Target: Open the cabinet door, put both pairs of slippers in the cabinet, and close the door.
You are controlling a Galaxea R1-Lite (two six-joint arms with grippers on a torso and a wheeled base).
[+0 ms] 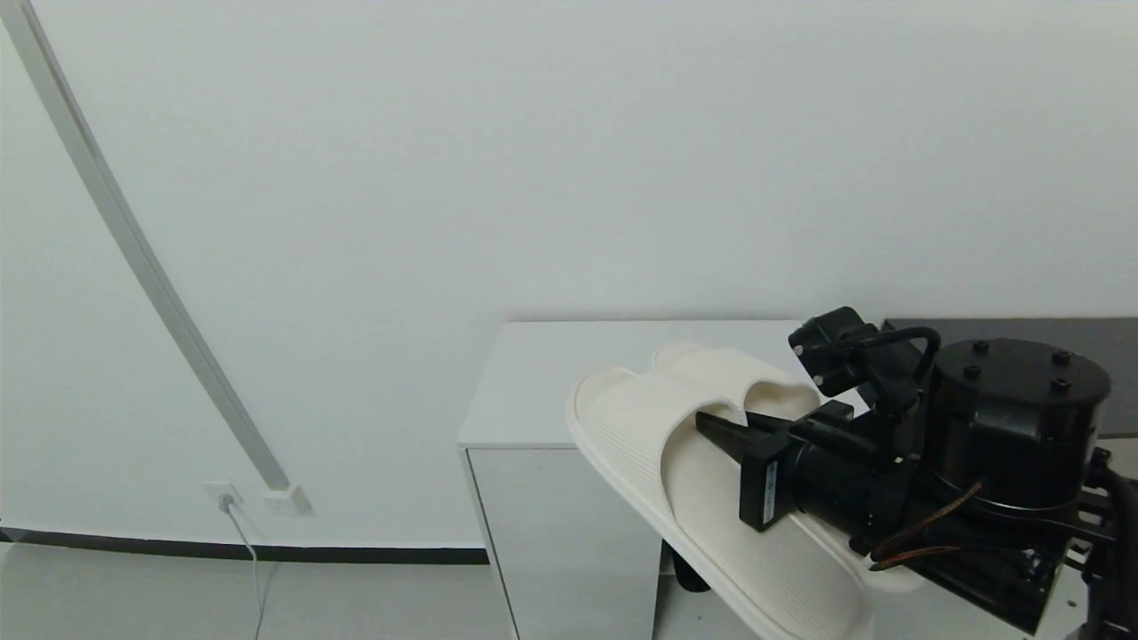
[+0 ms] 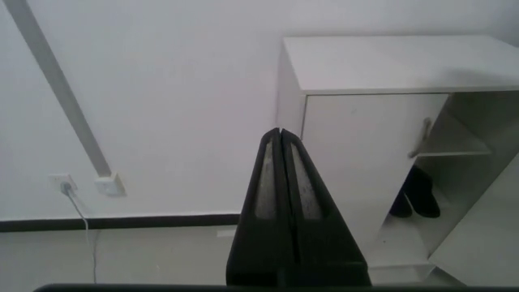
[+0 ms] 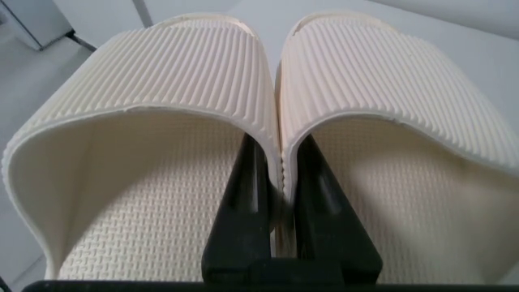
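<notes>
Right pincer [image 1: 716, 428]: fingers nearly shut, one inside each of the two cream slippers [image 1: 658, 444], nipping their two inner strap walls together. Pair held as one bundle, tilted, toes up and away, in the air above the front corner of the white cabinet [image 1: 533, 382].

Left pincer [image 2: 280, 138]: fingers pressed together, holding nothing, aimed toward the wall beside the cabinet.

Cabinet seen from the left wrist: one panel with a handle [image 2: 420, 138] closed, compartment next to it open, with a shelf [image 2: 454, 148] and a dark pair [image 2: 413, 199] on the cabinet floor. Cannot tell if those are the other slippers.

Risks, as judged:
- Hold is on two thin, soft strap walls only. A quick swing or tilt could let one slipper slide free and drop to the floor.
- Soles stick out well past the fingers. On the way down and in, toes could catch the cabinet's top edge, the closed panel or the shelf, and lever the pair out of the grip.
- Set low, the bundle could shove the dark pair.
- Heels left overhanging would block the door from closing.
</notes>
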